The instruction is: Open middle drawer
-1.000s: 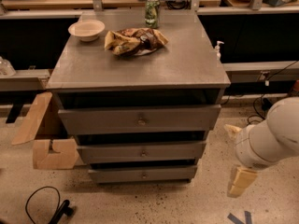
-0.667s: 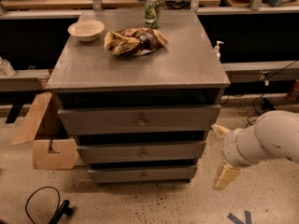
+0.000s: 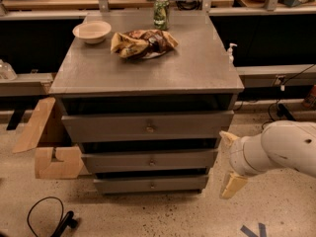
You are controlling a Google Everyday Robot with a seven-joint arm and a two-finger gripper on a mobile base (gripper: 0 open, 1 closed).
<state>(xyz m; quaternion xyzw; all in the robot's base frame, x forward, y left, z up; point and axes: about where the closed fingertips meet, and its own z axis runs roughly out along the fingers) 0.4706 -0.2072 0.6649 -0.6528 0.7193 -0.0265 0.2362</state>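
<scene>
The grey cabinet has three stacked drawers. The middle drawer [image 3: 149, 160] is a wide shallow grey front with a small brass knob [image 3: 152, 162] at its centre, and it looks closed. The top drawer [image 3: 147, 127] is above it and the bottom drawer [image 3: 151, 184] is below it. My gripper [image 3: 229, 162] is on the white arm at the lower right, just beside the cabinet's right edge at middle-drawer height. Its two cream fingers [image 3: 232, 185] are spread apart, one above the other, and hold nothing. It is well to the right of the knob.
On the cabinet top [image 3: 197, 68] sit a white bowl [image 3: 92, 31], a crumpled chip bag [image 3: 142, 43] and a green can [image 3: 161, 13]. A cardboard box [image 3: 47, 142] stands on the floor at the left. A black cable [image 3: 47, 216] lies at the lower left.
My arm and gripper have moved left, closer to the cabinet's right side. The drawers have not moved.
</scene>
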